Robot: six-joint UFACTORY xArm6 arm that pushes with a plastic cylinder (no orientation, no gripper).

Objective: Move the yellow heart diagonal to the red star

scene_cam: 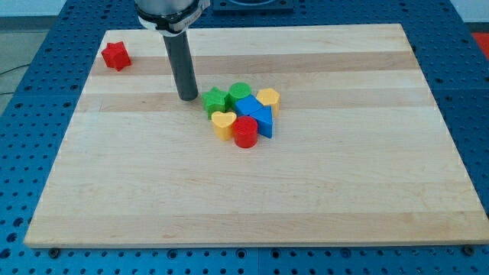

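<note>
The yellow heart [223, 123] lies near the board's middle, at the lower left of a tight cluster of blocks. The red star [116, 56] sits alone near the board's top left corner, far from the heart. My tip [187, 98] rests on the board just left of the green star [216, 101], up and to the left of the yellow heart, with a small gap to the cluster.
The cluster also holds a green cylinder [240, 92], a yellow hexagon [268, 98], a blue cube [250, 106], a blue triangle [264, 122] and a red cylinder [245, 131]. The wooden board [344, 183] lies on a blue perforated table.
</note>
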